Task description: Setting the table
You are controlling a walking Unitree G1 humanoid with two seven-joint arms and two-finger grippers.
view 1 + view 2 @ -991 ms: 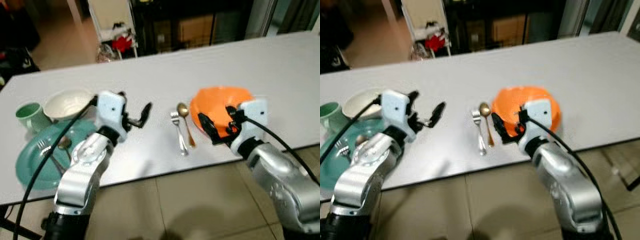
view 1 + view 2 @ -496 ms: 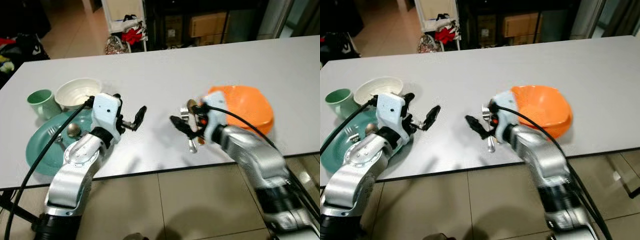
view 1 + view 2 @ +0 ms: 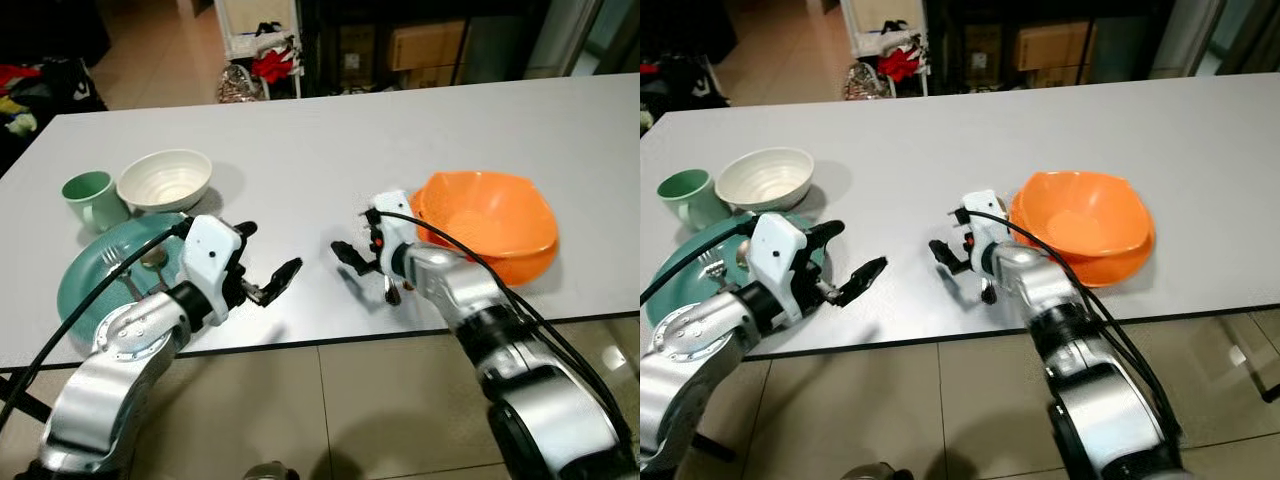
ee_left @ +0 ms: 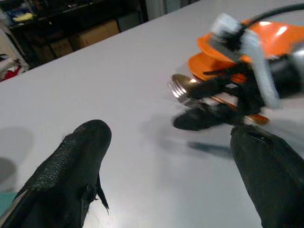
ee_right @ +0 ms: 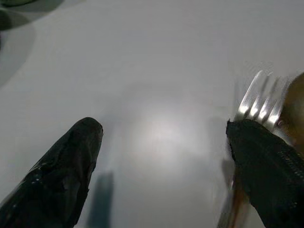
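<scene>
1. My left arm reaches up from the seven o'clock corner of the head view, elbow bent, its silver forearm angled toward one o'clock.
2. The left gripper sits at the end of it with its two black fingers spread wide apart, nothing between them.
3. My right arm comes in from five o'clock and bends inward, its forearm pointing toward ten o'clock.
4. The right gripper has its fingers parted too, and holds nothing.
5. Both grippers face each other, near but not touching.
</scene>
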